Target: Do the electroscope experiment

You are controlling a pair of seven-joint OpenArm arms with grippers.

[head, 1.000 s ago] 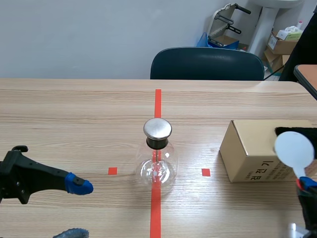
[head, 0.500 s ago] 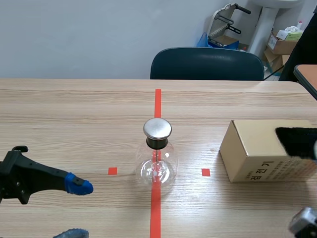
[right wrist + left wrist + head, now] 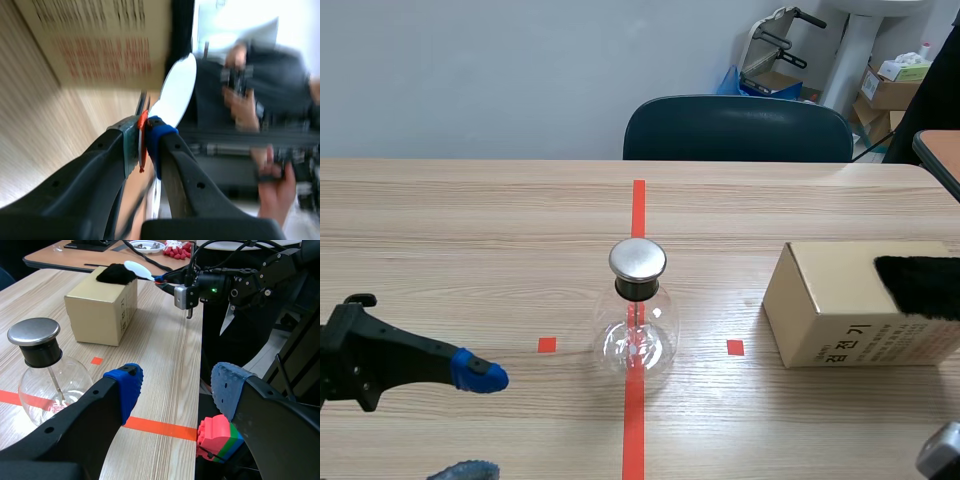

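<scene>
The electroscope [image 3: 638, 320], a round glass flask with a metal cap, stands on the red tape line at mid-table. My left gripper [image 3: 472, 420] hangs part open well above the table at the left, well short of the flask [image 3: 45, 375], with nothing between its blue pads [image 3: 125, 390]. My right gripper [image 3: 145, 132] is shut on the red handle of a white paddle [image 3: 175, 90]. In the left wrist view the paddle [image 3: 140, 270] is beside the black cloth [image 3: 117, 274] on the cardboard box [image 3: 100, 307]. In the scene view only a corner of the right arm [image 3: 945, 455] shows.
The cardboard box [image 3: 860, 305] sits at the right with the black cloth [image 3: 920, 285] on top. A dark chair [image 3: 738, 128] stands behind the table. Coloured blocks [image 3: 217, 437] lie below the table edge. A person's hand [image 3: 272, 180] shows behind the right gripper.
The right gripper has moved sideways with the white paddle, which stood in front of the box a second ago and has now left the scene view. The left arm has stayed still.
</scene>
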